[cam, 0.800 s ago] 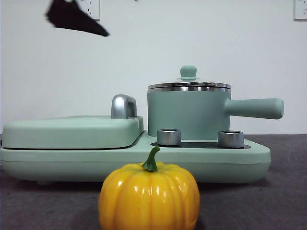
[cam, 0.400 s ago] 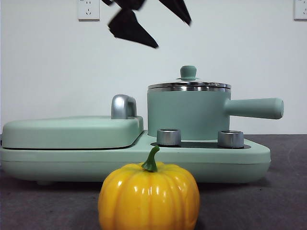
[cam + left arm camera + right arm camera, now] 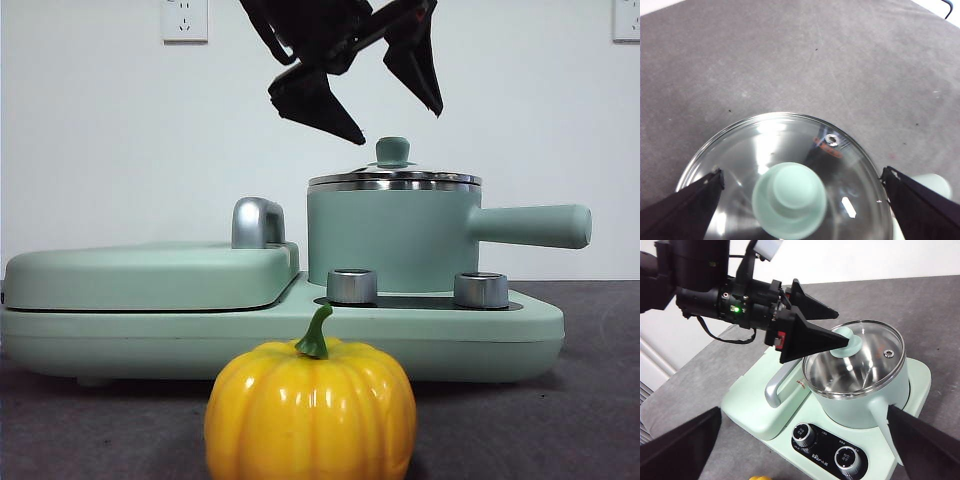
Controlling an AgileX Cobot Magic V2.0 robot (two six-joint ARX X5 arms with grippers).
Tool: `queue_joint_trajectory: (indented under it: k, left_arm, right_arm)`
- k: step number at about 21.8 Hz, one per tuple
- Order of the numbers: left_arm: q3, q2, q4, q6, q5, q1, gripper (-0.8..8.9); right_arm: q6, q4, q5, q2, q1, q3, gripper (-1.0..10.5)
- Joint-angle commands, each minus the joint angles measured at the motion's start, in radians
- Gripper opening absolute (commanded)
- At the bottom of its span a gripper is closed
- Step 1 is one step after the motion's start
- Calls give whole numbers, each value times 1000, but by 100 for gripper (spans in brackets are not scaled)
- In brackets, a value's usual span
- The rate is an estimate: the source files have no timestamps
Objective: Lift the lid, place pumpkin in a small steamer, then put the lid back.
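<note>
On the table, listed left to right in the front view: a flat rectangular cover (image 3: 150,272) on the wide base unit (image 3: 280,340); the pumpkin (image 3: 311,410) in the foreground, resting on the grey surface just ahead of the base unit and apart from it, upright with its green stem curving up and toward the right; the small steamer (image 3: 390,238) seated on the base unit behind two silver knobs (image 3: 352,285), its long axis being the straight side handle (image 3: 530,225), which runs level and points to the right. The lid (image 3: 394,178) sits flat on the steamer rim, knob upward. The left gripper (image 3: 395,95) hangs directly above that knob, jaws spread wide and not touching it; its own wrist view shows the lid (image 3: 790,185) centred between the two jaws. The right gripper (image 3: 805,450) waits high and back from the appliance, jaws likewise apart and holding nothing. Progress, as judged: nothing is completed yet; lid removal is only being approached, with pumpkin placement and lid replacement outstanding.
</note>
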State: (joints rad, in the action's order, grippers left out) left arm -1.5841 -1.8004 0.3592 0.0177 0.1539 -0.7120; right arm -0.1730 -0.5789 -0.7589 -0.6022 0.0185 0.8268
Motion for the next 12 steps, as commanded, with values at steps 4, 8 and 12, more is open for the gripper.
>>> queue_joint_trajectory:
  k: [4,8,12]
  left_arm:
    - [-29,-63,-19,-11,-5,-15,490]
    - [-29,-84,-32,-11,-7,-15,456]
    - [-29,-84,-38,-11,-8,-16,254]
  right_arm:
    - [-10,10,0,-4,1,13,529]
    - [-10,10,0,-4,1,13,529]
    - [-10,10,0,-4,1,13,529]
